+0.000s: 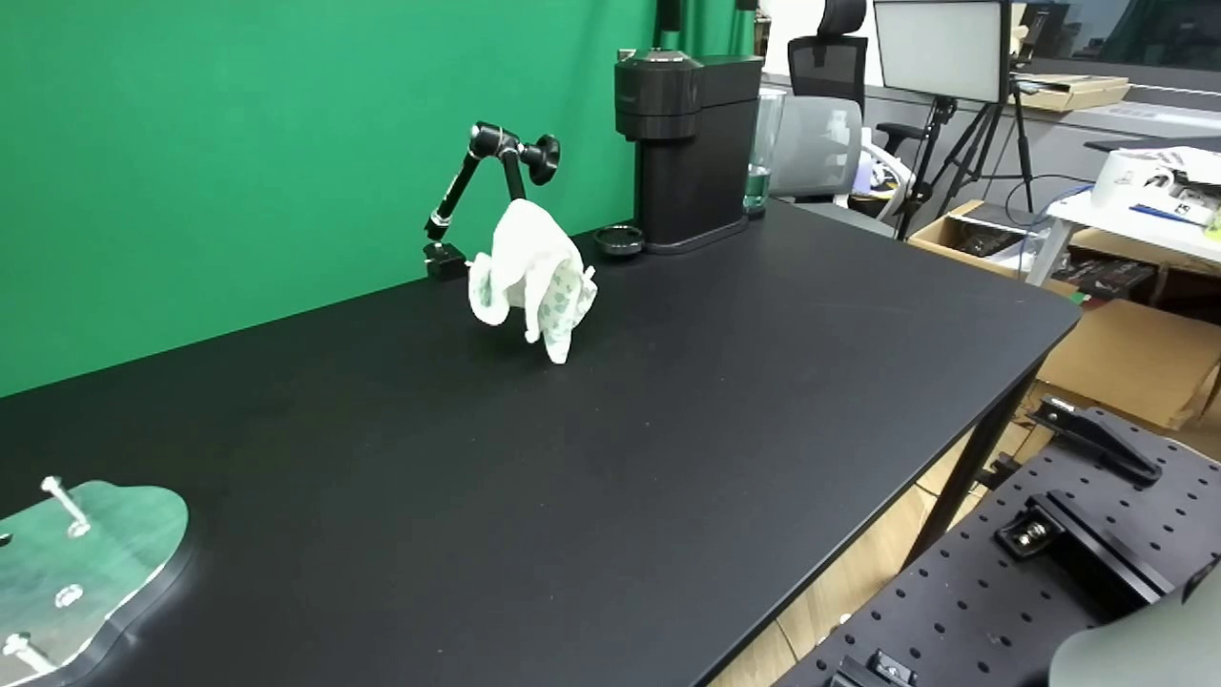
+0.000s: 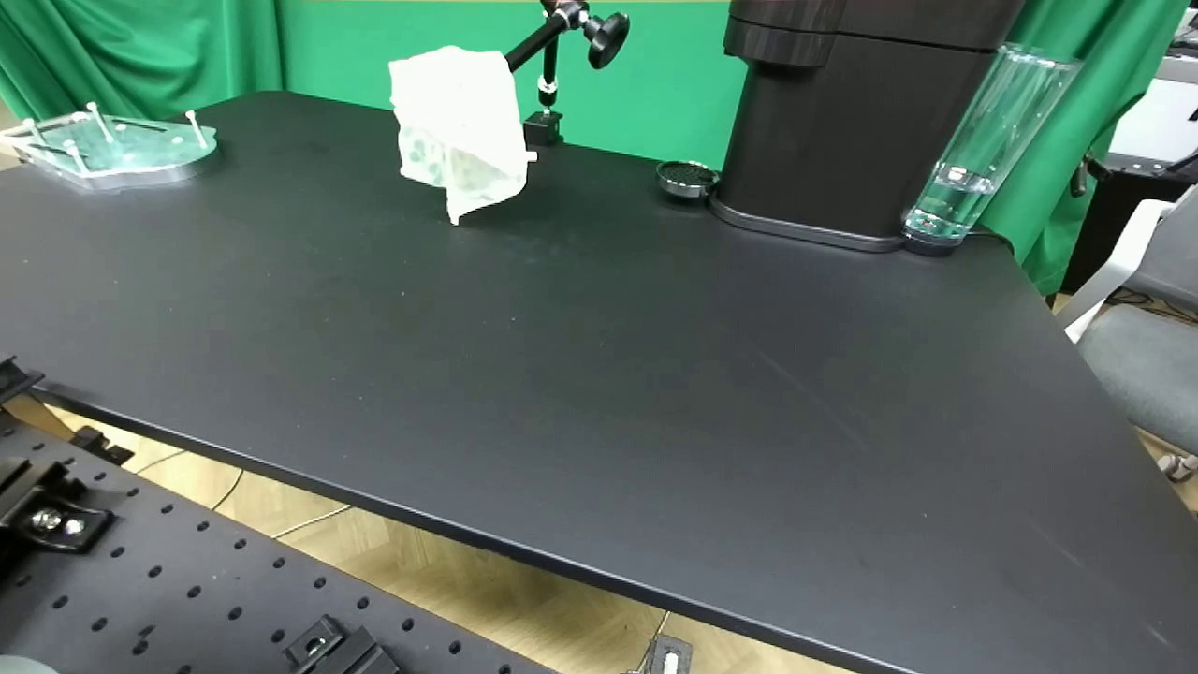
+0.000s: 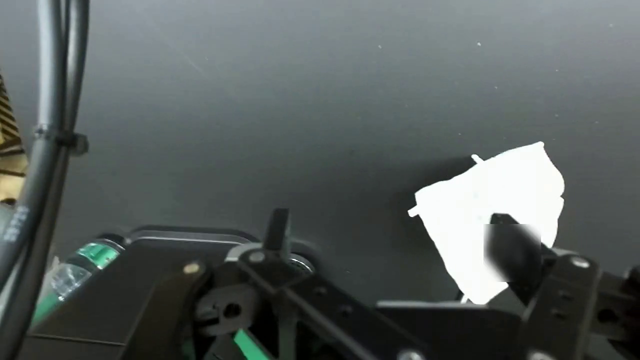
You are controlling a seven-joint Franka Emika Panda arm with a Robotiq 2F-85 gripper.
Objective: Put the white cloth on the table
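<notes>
The white cloth has a pale green print and hangs draped over a black jointed arm stand at the back of the black table. In an exterior view, the cloth hangs over the stand's arm with its lower corner pointing down. In the wrist view, the cloth lies at the right, partly behind my right finger. My gripper is wide open with nothing between its fingers. The gripper is out of view in both exterior views.
A black coffee machine with a clear water tank and a small round drip tray stands right of the cloth. A clear plate with white pegs lies at the table's other end. A green backdrop stands behind.
</notes>
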